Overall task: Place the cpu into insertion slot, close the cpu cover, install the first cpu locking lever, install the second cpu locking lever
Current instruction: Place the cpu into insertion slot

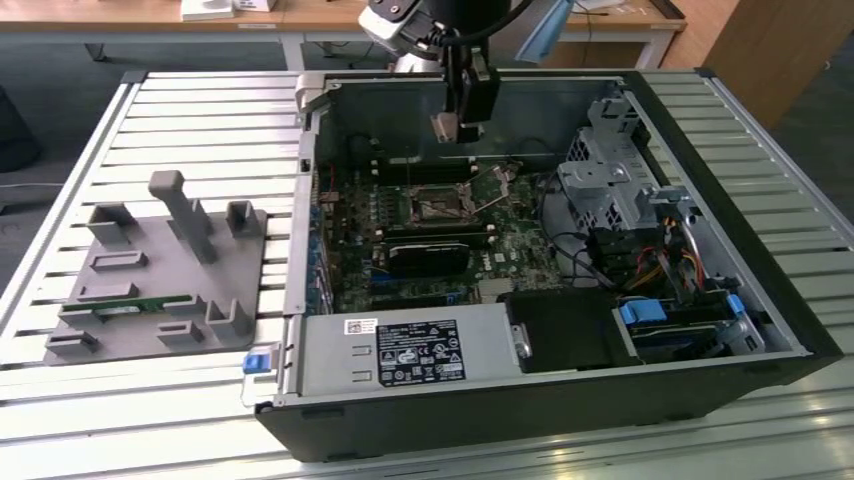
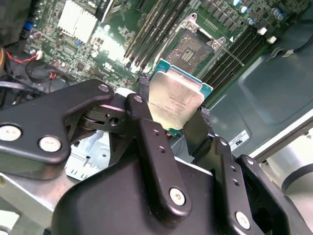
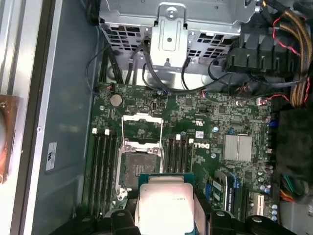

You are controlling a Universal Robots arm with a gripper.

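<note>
Exterior view high, angled down on the open computer case [image 1: 534, 410] mid-frame, both wrist views close above its motherboard [image 3: 220, 117] [image 2: 78, 58], sharing the insertion slot [image 3: 139, 169] [image 2: 193, 49] and cpu [image 3: 164, 205] [image 2: 173, 100].

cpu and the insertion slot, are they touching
Apart. In the exterior view the cpu hangs in the tool, well above the board. The second wrist view shows the insertion slot empty beyond the chip.
</note>
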